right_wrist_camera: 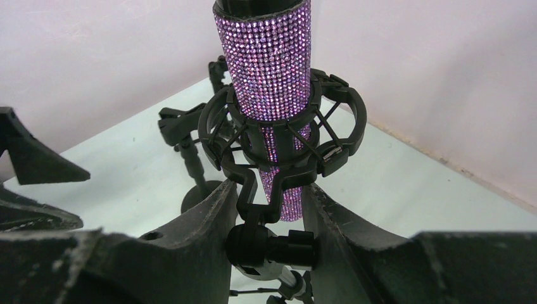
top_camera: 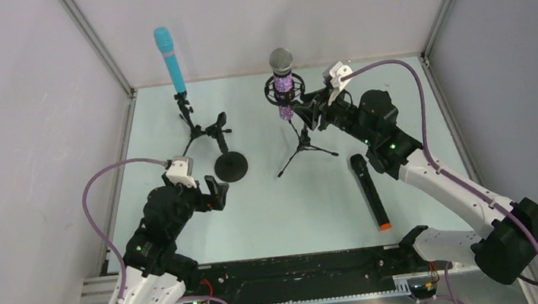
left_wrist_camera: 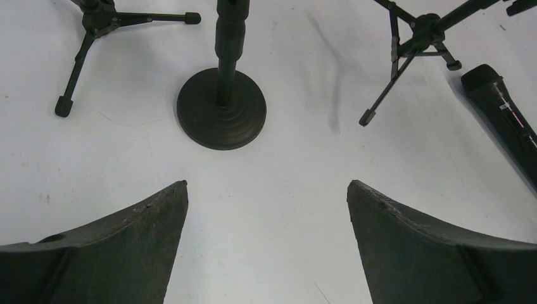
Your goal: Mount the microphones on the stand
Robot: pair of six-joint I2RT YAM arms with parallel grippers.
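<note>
The light blue microphone (top_camera: 166, 57) stands upright in a tripod stand (top_camera: 190, 123) at the back left. The purple glitter microphone (top_camera: 283, 81) (right_wrist_camera: 269, 63) sits upright in the ring mount (right_wrist_camera: 278, 136) of a second tripod stand (top_camera: 302, 147). My right gripper (top_camera: 309, 113) (right_wrist_camera: 271, 187) is shut on that mount's black swivel joint (right_wrist_camera: 272, 247), just under the microphone's tail. The black microphone with the orange end (top_camera: 370, 190) (left_wrist_camera: 506, 120) lies flat on the table. My left gripper (top_camera: 217, 192) (left_wrist_camera: 267, 190) hovers open over bare table, nothing between its fingers.
A round-base stand (top_camera: 231, 166) (left_wrist_camera: 221, 107) with a vacant clip (top_camera: 221, 123) stands just beyond my left gripper, between the two tripods. Tripod legs (left_wrist_camera: 380, 107) spread across the table. White walls close in the back and both sides.
</note>
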